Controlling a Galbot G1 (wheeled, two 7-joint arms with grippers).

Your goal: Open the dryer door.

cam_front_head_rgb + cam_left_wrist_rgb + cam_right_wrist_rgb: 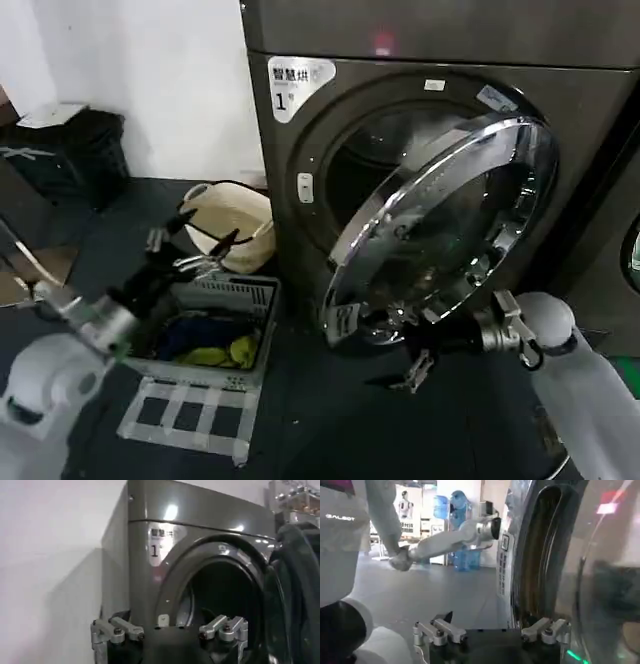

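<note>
Dryer door (440, 225) stands half open; right gripper (418, 352), jaws wide, sits under its lower rim to push it; left gripper (190, 245) idles, jaws wide.

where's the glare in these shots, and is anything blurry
Head view: bright highlights streak the chrome rim of the dryer door, and the left gripper and right gripper look soft. Left wrist view: ceiling light glints on the dryer top; the drum opening is dark. Right wrist view: the door glass carries hazy reflections.
</note>
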